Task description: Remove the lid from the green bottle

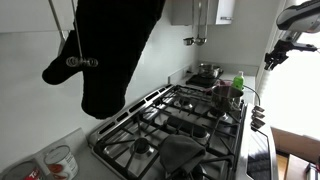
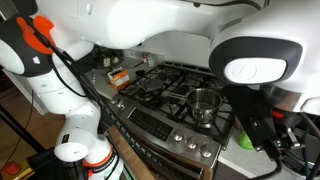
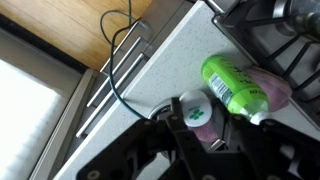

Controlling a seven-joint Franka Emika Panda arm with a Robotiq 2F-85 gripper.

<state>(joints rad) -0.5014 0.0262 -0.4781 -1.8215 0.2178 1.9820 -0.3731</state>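
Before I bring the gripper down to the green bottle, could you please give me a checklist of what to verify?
1. Bottle upright on the counter beside the stove: ok.
2. Gripper lined up over the bottle: not ok; in an exterior view it hangs high and appears off to one side.
3. Jaws open: cannot tell.
4. Bottle capped: ok.
5. Pot apart from the bottle: ok.
6. Cable away from the bottle: cannot tell; it loops across the counter close by.
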